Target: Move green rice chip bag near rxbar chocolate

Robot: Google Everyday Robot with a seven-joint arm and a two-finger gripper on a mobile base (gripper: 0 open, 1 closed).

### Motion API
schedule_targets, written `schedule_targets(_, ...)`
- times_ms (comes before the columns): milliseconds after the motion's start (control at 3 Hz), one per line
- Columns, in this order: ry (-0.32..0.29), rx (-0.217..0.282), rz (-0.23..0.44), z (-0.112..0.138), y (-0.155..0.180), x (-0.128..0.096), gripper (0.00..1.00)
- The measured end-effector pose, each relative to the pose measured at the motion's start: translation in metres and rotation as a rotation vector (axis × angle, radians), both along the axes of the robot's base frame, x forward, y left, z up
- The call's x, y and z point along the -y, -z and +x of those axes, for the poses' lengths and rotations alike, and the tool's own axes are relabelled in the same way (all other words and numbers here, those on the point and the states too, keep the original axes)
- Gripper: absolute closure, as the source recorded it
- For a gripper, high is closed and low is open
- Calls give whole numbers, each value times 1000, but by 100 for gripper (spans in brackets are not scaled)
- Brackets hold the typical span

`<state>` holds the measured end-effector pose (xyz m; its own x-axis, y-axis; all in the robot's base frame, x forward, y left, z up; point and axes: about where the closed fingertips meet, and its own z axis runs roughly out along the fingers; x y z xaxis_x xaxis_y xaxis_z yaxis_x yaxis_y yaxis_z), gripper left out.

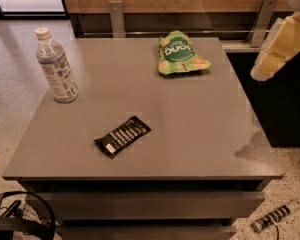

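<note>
The green rice chip bag [179,54] lies flat at the far right of the grey table [190,134], its dark green panel with white lettering facing up. The rxbar chocolate [122,136], a small black wrapper with white lines, lies near the table's front left of centre, well apart from the bag. My gripper [277,46] is the pale cream shape at the right edge of the camera view. It hangs above and beyond the table's right side, to the right of the bag, and touches nothing.
A clear water bottle [56,66] with a white cap stands upright at the table's left side. A wooden wall with metal brackets [116,18] runs behind the table. A dark cabinet [285,99] stands to the right.
</note>
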<state>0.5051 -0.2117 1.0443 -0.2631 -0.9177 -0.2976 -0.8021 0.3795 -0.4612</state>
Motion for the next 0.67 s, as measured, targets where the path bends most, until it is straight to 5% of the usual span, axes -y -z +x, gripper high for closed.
schedule_targets(667,70,94,106,113,-1,-13,0)
